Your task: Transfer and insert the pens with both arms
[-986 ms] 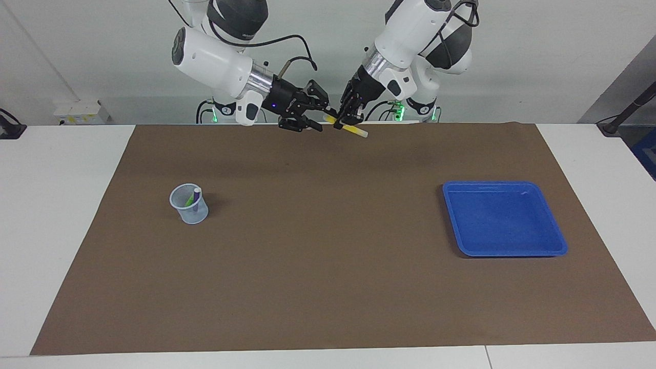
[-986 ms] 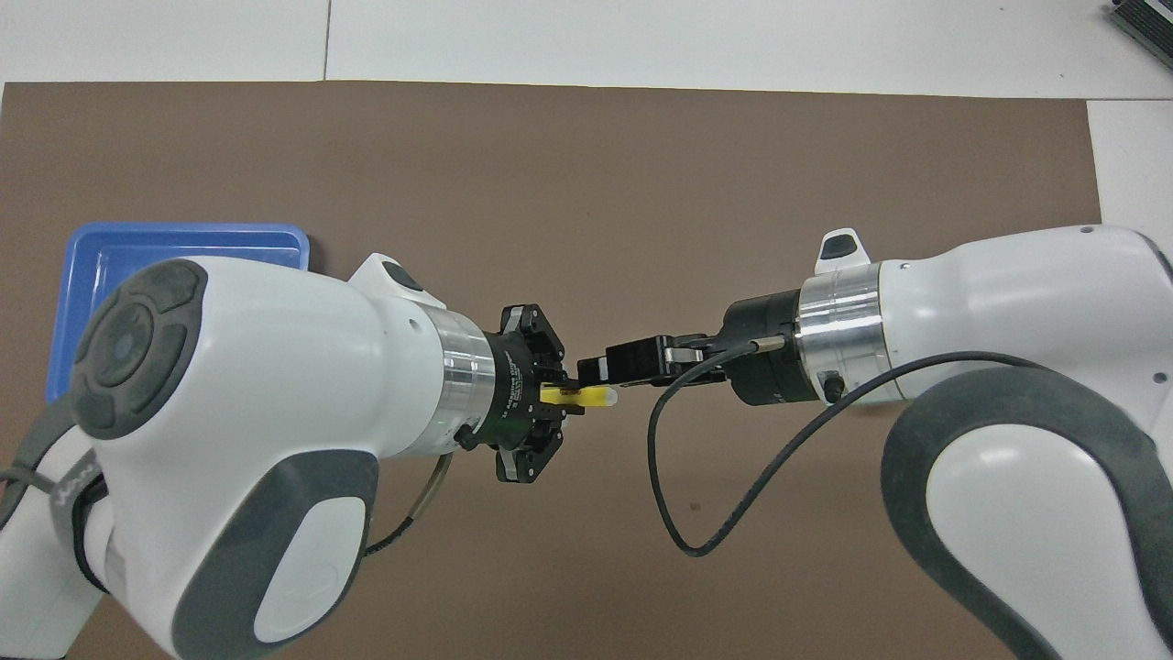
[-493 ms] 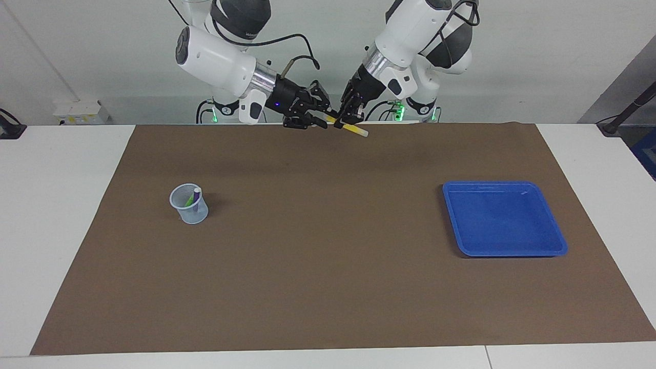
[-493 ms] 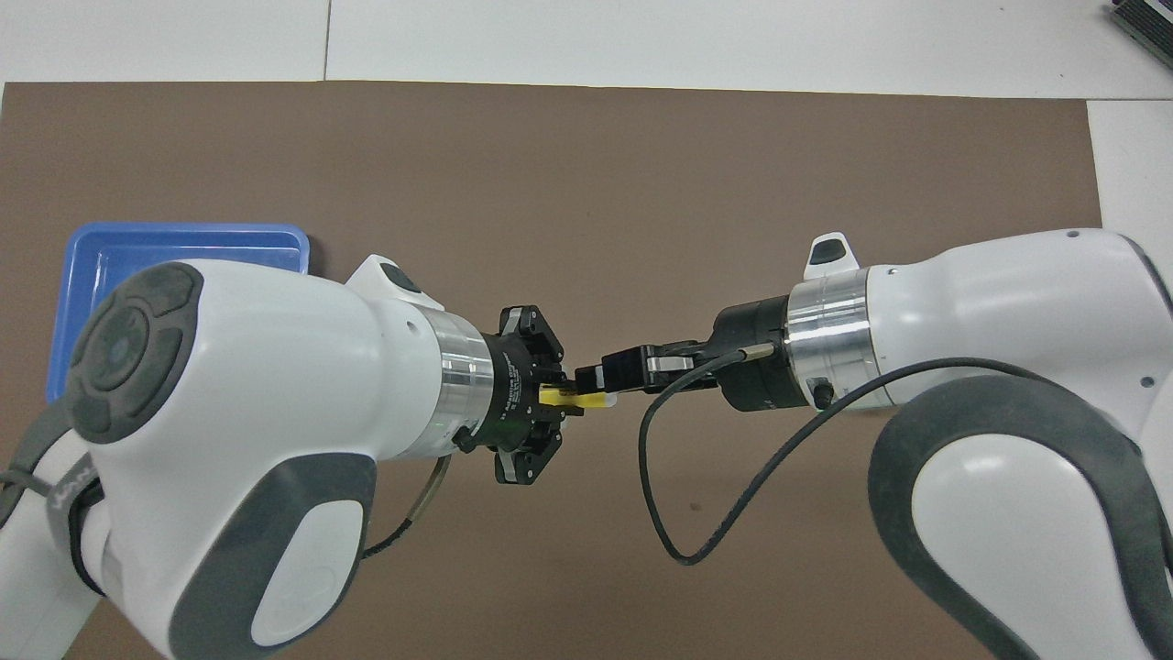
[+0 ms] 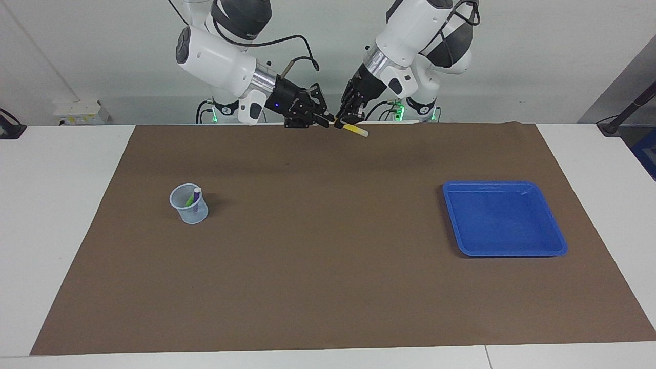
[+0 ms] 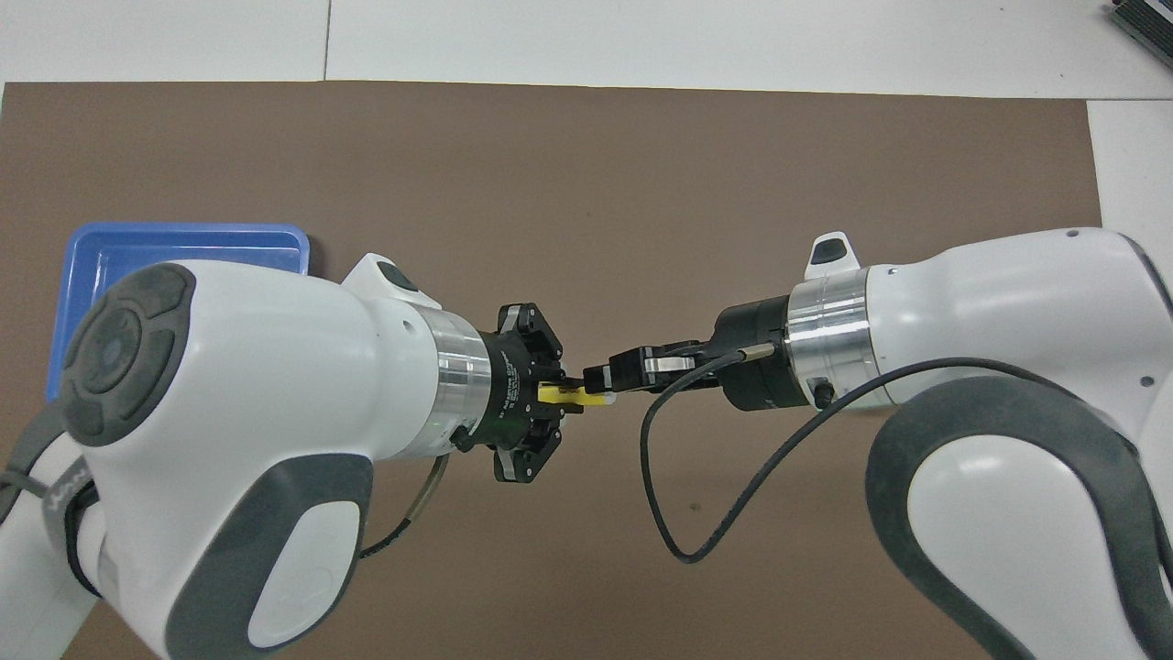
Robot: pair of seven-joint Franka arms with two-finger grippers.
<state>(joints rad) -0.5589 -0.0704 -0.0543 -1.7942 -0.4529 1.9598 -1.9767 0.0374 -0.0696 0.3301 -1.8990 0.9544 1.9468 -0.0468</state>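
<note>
Since a second ago the right end effector (image 5: 328, 121) has slid in along the yellow pen (image 5: 353, 129) and its fingers have come together on the pen's end, where before they stood apart around it. Its tip meets the pen in the overhead view too (image 6: 600, 379). The left end effector (image 5: 346, 119) is clamped on the same pen, a little along from the right one, so both grip it at once. Seen from above, the left end effector (image 6: 561, 395) hides most of the pen (image 6: 559, 394), with only a short yellow stretch showing between the two tips.

The pen hangs in the air over the mat's (image 5: 328, 287) edge nearest the robots, about midway between the two arm bases. It tilts, its pale cap end sticking out low on the left arm's side, free of both grips.

Out from there, the right arm (image 5: 218, 54) comes in from its base and the left arm (image 5: 410, 23) from its own, their wrists nearly facing each other.

A clear cup (image 5: 189, 205) stands on the mat toward the right arm's end of the tabletop (image 5: 51, 205), with a purple pen (image 5: 196, 194) and a green pen (image 5: 190, 200) standing in it. A blue tray (image 5: 505, 250) lies toward the left arm's end, well apart from the cup.
</note>
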